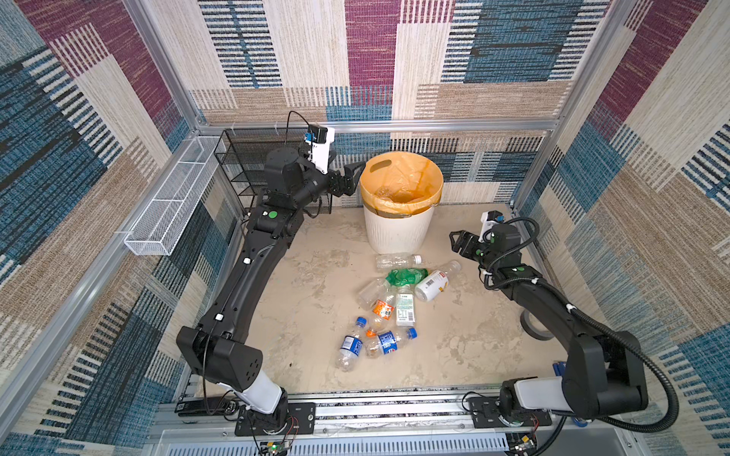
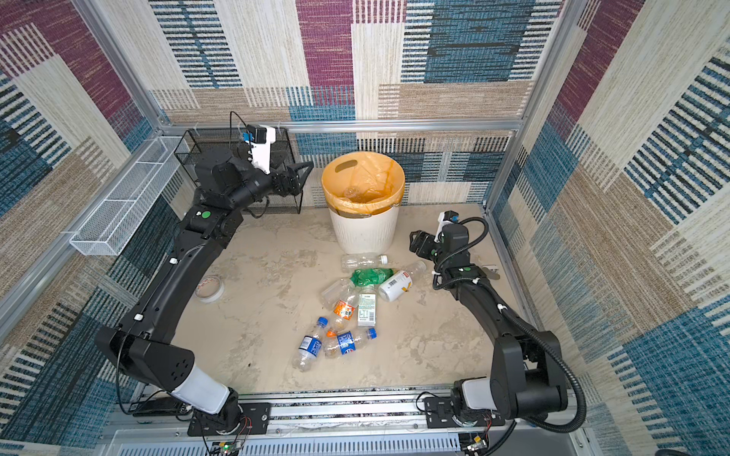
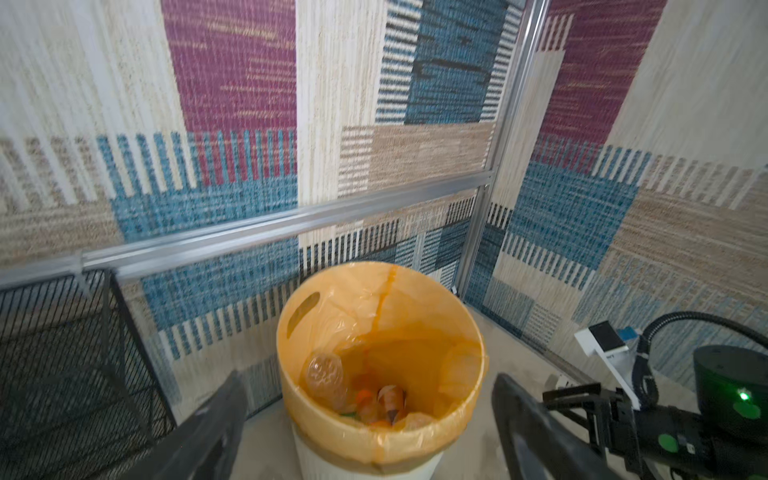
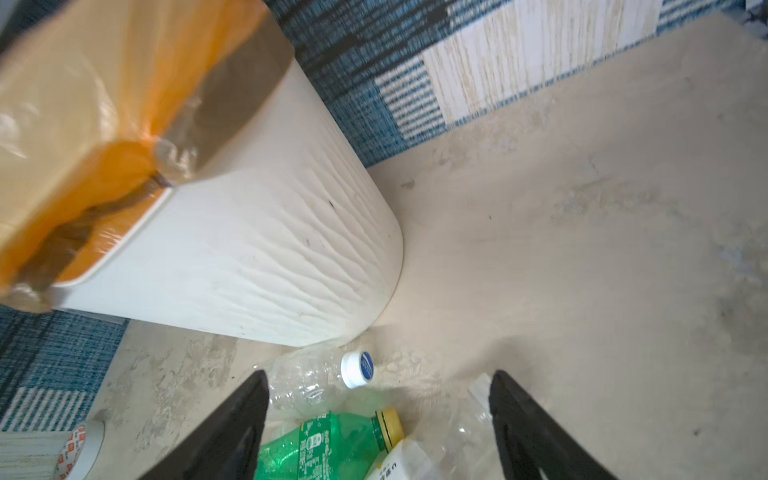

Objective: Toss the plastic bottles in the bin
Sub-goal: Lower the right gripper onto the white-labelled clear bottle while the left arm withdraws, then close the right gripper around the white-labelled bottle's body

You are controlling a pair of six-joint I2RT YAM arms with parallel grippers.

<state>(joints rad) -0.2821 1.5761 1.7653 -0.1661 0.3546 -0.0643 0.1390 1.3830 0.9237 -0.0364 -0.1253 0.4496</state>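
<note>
On the left, our left gripper (image 1: 352, 177) is raised just beside the rim of the bin (image 1: 397, 233), its jaws spread wide and empty. The bin stands at the back of the table (image 1: 308, 284), and a few bottles (image 3: 328, 374) lie at its bottom. In front of it, other bottles (image 1: 385, 312) lie heaped on the table. To the right, our right gripper (image 1: 457, 241) hovers low beside that heap, jaws also wide.

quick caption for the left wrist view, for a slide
Open left gripper looks down into the orange-lined bin, where several plastic bottles already lie.
</note>
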